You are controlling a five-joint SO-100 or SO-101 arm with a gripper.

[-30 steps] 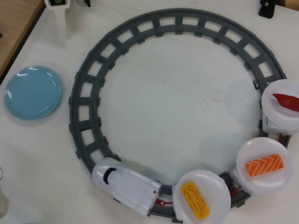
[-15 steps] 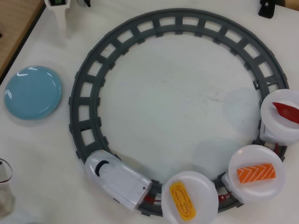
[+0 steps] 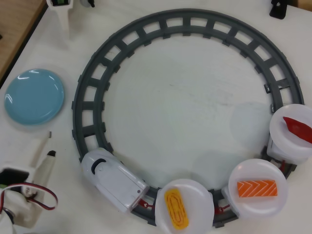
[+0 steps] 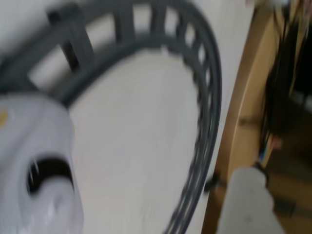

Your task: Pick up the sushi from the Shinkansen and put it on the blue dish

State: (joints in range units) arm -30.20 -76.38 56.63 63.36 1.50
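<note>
In the overhead view the yellow-orange sushi lies on the first white plate behind the white Shinkansen, at the bottom of the grey ring track. The blue dish sits empty at the left, outside the track. My gripper is at the lower left, between the dish and the train's nose, with its fingers apart and nothing in them. The blurred wrist view shows the train's nose, the track and one white finger.
Two more white plates ride behind: one with an orange striped piece, one with a dark red piece. A white post stands at the top left. The table's wooden edge runs along the upper left.
</note>
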